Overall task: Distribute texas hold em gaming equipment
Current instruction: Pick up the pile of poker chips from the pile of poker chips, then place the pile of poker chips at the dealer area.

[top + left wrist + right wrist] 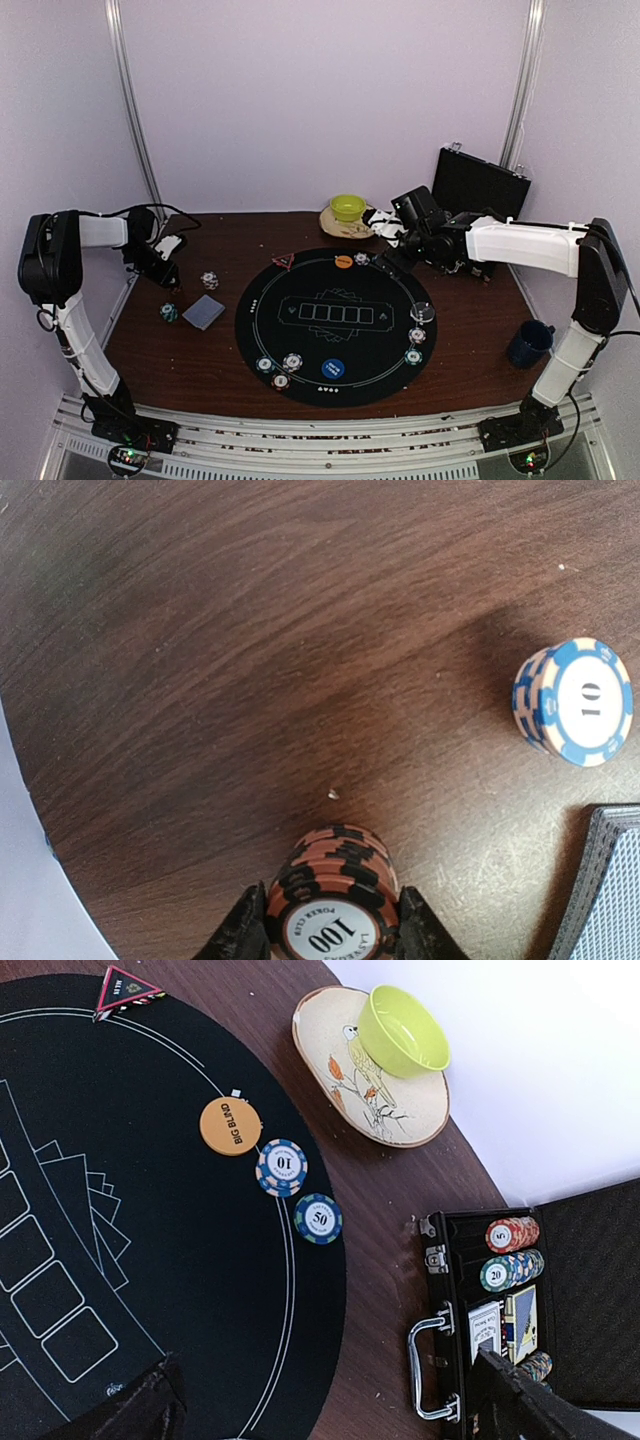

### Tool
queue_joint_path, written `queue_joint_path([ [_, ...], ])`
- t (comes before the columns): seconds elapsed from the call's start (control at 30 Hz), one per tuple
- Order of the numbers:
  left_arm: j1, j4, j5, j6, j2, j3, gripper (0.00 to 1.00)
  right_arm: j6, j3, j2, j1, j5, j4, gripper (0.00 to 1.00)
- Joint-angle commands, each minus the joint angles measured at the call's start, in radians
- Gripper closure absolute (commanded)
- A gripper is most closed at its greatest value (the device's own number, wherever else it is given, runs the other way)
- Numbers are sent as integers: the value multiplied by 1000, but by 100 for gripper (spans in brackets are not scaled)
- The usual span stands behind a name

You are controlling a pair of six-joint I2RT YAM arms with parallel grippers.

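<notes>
My left gripper (333,935) is shut on a stack of brown-and-black "100" poker chips (335,880), both fingers pressed to its sides, at the table's far left (165,272). To its right stand a blue "10" chip stack (573,700) and the grey-blue card deck (605,880). My right gripper (325,1415) hangs open and holds nothing above the black mat's (335,325) far right edge. On the mat lie a red triangle marker (124,987), an orange disc (230,1126), a "10" chip (281,1167), a "50" chip (318,1218), a blue disc (333,369) and a clear disc (422,312).
An open black case (560,1260) with chip stacks and cards lies right of the mat. The green bowl (403,1030) sits on its bird plate (345,1080) at the back. A dark blue mug (528,344) stands at the right. A green chip (169,313) lies near the deck.
</notes>
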Motion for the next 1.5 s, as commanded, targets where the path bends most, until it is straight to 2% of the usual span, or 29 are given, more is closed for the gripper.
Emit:
queue_joint_path([
  [0.0,8,3,18,-3,-14,-11,65,2,-11,5,7,24,20,0],
  [0.13,8,-1,15,-3,-33,-20,78,1,-13,7,8,28,22,0],
  [0.27,7,-1,1,-2,-68,-31,79,3,-14,7,9,28,25,0],
  [0.43,-10,-2,-12,7,-131,-44,86,2,-19,8,7,28,33,0],
  [0.63,-103,-6,-45,24,-192,-69,87,-4,-24,6,-2,32,37,0],
  [0.77,-217,-36,-68,32,-224,-58,87,-4,-25,-7,-36,18,34,0],
  [1.07,-565,-179,69,132,-233,89,86,-11,-34,-84,-218,-44,27,0],
  [1.27,-829,-193,69,136,-109,245,86,-9,-37,-111,-332,-59,30,0],
  [1.47,-970,-197,68,95,131,509,86,-5,-40,-116,-390,-65,35,0],
])
